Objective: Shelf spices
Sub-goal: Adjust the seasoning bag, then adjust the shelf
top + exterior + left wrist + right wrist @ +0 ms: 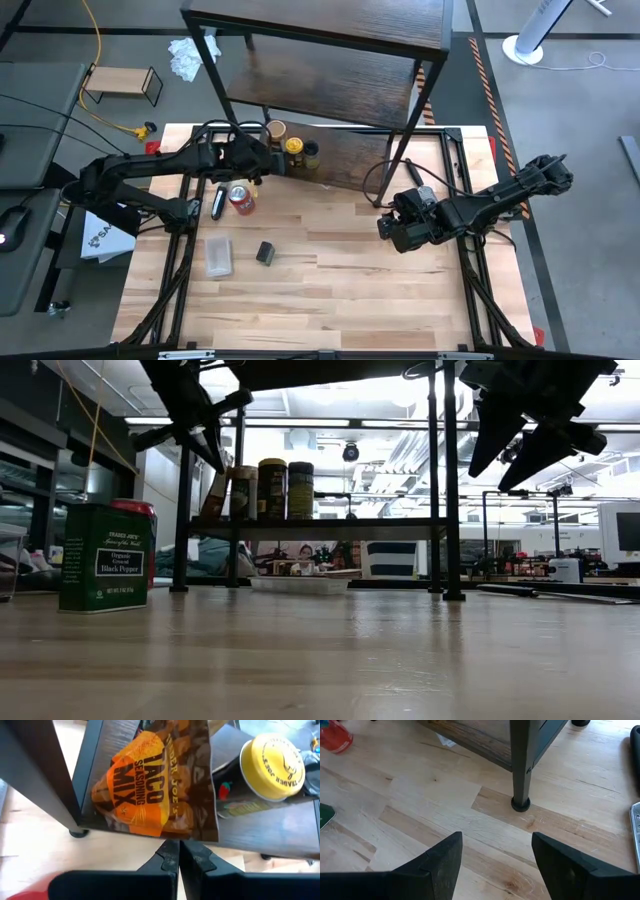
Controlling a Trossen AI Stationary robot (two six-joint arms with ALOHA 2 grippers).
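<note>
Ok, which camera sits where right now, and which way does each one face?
High view: above the table, looking straight down; both arms, the left pincer at the shelf, the right pincer hanging open.
Low view: table height, facing the shelf's bottom tier; arms enter from above.
Left wrist view: behind its shut fingers, facing a taco seasoning packet and a yellow-lidded jar.
Right wrist view: behind open fingers, facing a shelf leg.
High and low views share the black pepper box.

Overhead, tabletop-level and two close wrist cameras, all sharing the shelf (330, 60).
</note>
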